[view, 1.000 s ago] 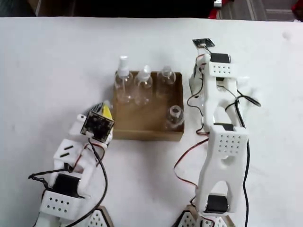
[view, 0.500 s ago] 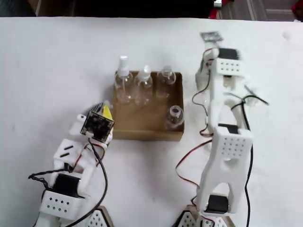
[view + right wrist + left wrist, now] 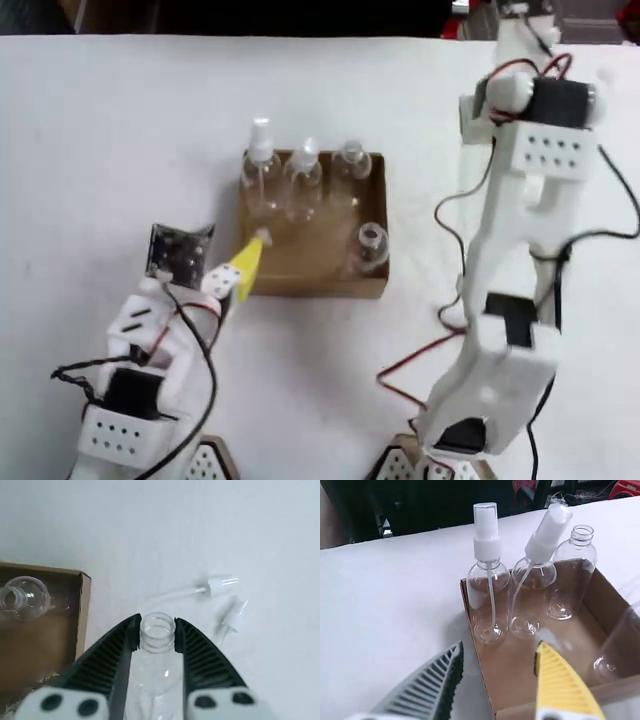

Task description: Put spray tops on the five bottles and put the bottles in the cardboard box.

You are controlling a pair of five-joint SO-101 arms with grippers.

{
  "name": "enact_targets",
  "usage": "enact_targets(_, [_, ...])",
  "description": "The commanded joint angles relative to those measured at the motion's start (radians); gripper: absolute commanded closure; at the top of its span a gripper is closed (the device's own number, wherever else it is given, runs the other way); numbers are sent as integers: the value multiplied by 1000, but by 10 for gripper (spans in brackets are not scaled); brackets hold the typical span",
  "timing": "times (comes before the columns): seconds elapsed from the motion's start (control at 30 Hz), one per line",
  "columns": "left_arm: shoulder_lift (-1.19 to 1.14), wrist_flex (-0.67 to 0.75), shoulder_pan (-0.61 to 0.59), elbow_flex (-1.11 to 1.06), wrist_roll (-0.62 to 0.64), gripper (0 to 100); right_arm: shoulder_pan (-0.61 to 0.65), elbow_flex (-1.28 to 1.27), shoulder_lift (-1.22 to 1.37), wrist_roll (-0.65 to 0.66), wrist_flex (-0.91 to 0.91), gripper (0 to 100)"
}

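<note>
While two of four clear plastic bottles [image 3: 261,185] in the brown cardboard box [image 3: 310,286] wear white spray tops [image 3: 486,527], the right gripper [image 3: 157,626] clamps the uncapped fifth bottle [image 3: 155,675] beside the box, near two loose tops [image 3: 212,585], and the left gripper [image 3: 499,647] hangs open at the box's edge.

Glossy, probably plastic bottle [image 3: 157,630]; cardboard box [image 3: 45,647].

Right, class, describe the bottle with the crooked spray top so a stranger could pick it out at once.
Find the cardboard box mid-table. Three clear bottles stand along its far wall; take the middle bottle. Its white spray top leans sideways, while one neighbour's stands straight and the other has none.
</note>
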State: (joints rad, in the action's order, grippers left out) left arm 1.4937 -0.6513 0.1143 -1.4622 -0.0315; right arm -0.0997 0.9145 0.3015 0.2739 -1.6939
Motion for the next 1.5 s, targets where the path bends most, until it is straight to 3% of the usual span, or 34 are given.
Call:
enact_targets(0.0, [22,-92,13,118,17,775,18,34,-203,-2,-30,975])
enact_targets(0.17, [22,-175,77,178,15,773,122,-94,-358,-14,-30,975])
enact_targets(0.37, [22,-336,113,324,15,718,358,-259,-567,-140,-24,975])
enact_targets(0.5, [22,-407,114,394,15,700,516,-371,-661,-183,71,975])
enact_targets(0.6, [22,-410,77,411,9,699,595,-529,-702,-226,213,975])
enact_targets(0.83, [22,-422,-262,382,12,702,677,-1014,-825,-227,636,975])
enact_targets(0.93, [22,-416,-354,311,14,702,680,-1243,-900,-226,849,975])
enact_targets(1.17, [22,-276,-360,101,31,702,682,-1752,-1040,-226,1374,975])
enact_targets(1.47, [22,-262,-352,75,37,702,702,-2102,-1073,-226,1745,975])
